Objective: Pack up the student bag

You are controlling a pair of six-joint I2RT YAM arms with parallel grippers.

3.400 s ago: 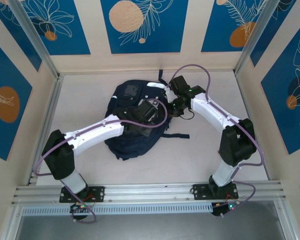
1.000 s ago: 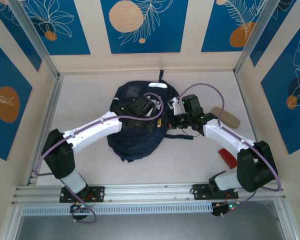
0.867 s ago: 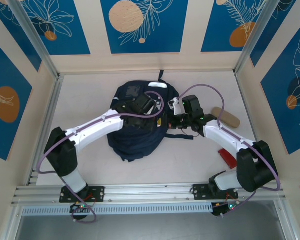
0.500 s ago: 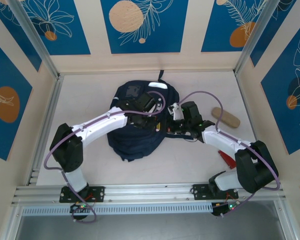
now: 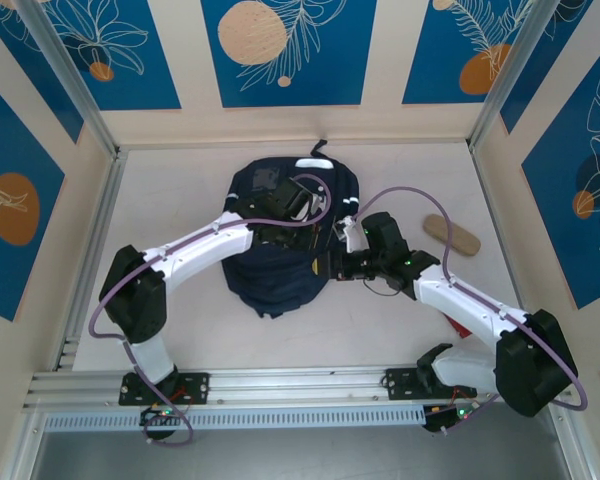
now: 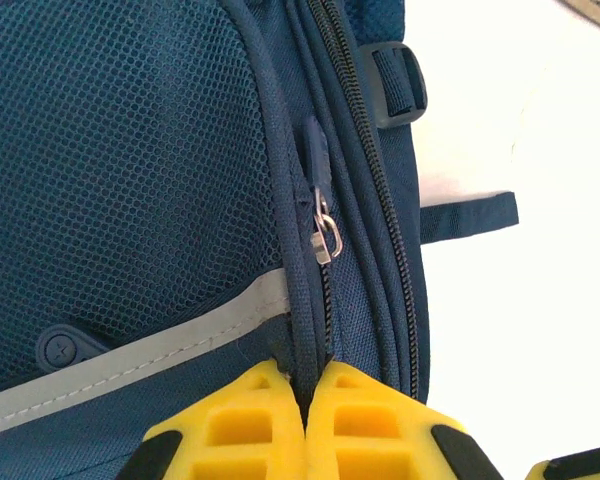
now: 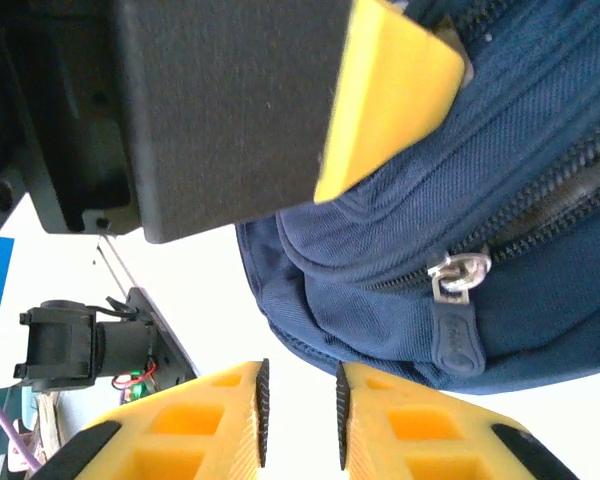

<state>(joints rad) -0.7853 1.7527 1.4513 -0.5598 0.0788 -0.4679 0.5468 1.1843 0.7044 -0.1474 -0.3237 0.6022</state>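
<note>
The left hand (image 6: 305, 400) sits at the bottom edge, its yellow fingers (image 6: 245, 425) pressed together. A zip line on the navy backpack (image 6: 130, 150) runs down to where they meet. Just above hangs a metal zip pull (image 6: 325, 238). A grey stripe (image 6: 160, 345) crosses below the mesh pocket (image 6: 110, 120). A strap (image 6: 398, 82) lies against the white surface (image 6: 520, 330).

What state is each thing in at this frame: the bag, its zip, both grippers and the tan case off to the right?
student bag: lying flat on the table, mesh and stripe side up.
zip pull: hanging free; the zip teeth beside it are closed.
left gripper: shut, pinching the bag's seam beside a zip.
right gripper: slightly open, empty, just off the bag's side.
tan case: lying on the table, apart from the bag.
</note>
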